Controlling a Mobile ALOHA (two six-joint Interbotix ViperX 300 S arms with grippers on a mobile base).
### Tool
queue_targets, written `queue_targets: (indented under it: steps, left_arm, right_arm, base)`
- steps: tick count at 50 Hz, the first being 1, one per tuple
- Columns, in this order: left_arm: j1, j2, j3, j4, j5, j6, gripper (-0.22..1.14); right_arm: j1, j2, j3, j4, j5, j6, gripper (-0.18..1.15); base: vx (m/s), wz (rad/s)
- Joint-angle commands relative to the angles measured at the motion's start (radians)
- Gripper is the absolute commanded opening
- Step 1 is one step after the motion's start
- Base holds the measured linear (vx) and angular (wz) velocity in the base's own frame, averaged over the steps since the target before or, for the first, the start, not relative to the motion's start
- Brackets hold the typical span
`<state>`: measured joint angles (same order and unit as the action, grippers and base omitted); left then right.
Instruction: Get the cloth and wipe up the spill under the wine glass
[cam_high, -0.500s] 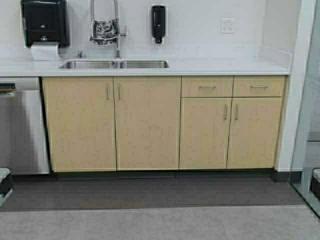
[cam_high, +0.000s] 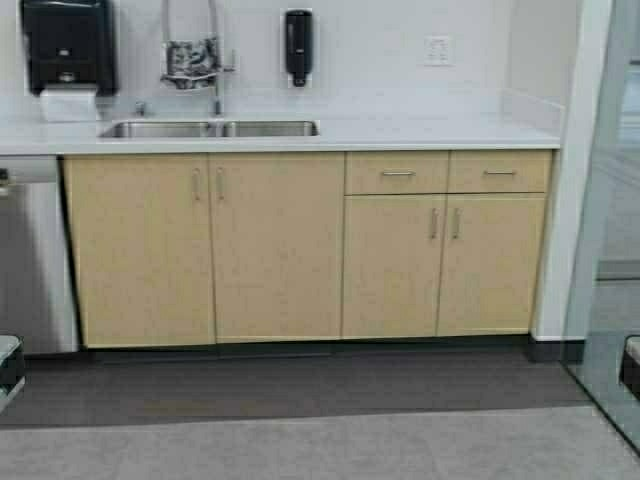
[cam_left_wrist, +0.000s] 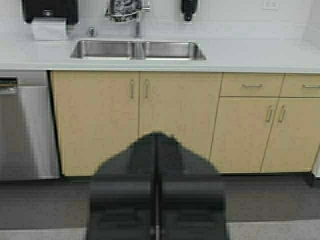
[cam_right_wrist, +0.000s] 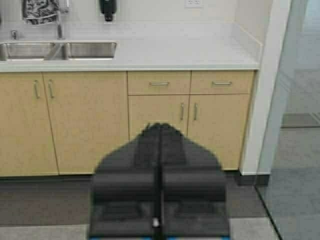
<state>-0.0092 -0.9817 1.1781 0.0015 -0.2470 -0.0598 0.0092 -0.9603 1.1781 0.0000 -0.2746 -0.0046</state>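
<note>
The cloth (cam_high: 190, 60), white-grey with a dark print, hangs over the tall faucet above the sink (cam_high: 160, 129) at the back of the counter. It also shows in the left wrist view as the cloth (cam_left_wrist: 122, 9) and in the right wrist view as the cloth (cam_right_wrist: 40, 10). The wine glass and the spill are out of view. My left gripper (cam_left_wrist: 157, 137) is shut and empty, held level at about counter height, well short of the cabinets. My right gripper (cam_right_wrist: 160, 127) is likewise shut and empty, facing the drawers to the right of the sink.
A black paper towel dispenser (cam_high: 68, 45) and a black soap dispenser (cam_high: 298, 45) hang on the wall. Wooden cabinets (cam_high: 270, 245) stand under the white counter (cam_high: 430, 130), with a steel dishwasher (cam_high: 30, 260) to the left and a glass partition (cam_high: 610, 250) to the right.
The whole scene has shifted left in the high view, so the robot has moved or turned to the right. Both arms stay parked.
</note>
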Motion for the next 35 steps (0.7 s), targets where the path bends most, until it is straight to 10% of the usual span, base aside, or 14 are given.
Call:
queue_targets:
  steps: [1, 35]
  left_arm:
    - [0.000, 0.011, -0.014, 0.000, -0.006, -0.005, 0.02]
    - [0.000, 0.012, -0.006, 0.000, -0.048, -0.015, 0.02]
  right_arm:
    - [-0.018, 0.031, -0.023, -0.002, -0.003, 0.003, 0.05]
    - [-0.052, 0.012, -0.029, -0.083, -0.014, 0.112, 0.05]
  base:
    - [0.07, -0.15]
    - [0.18, -0.03]
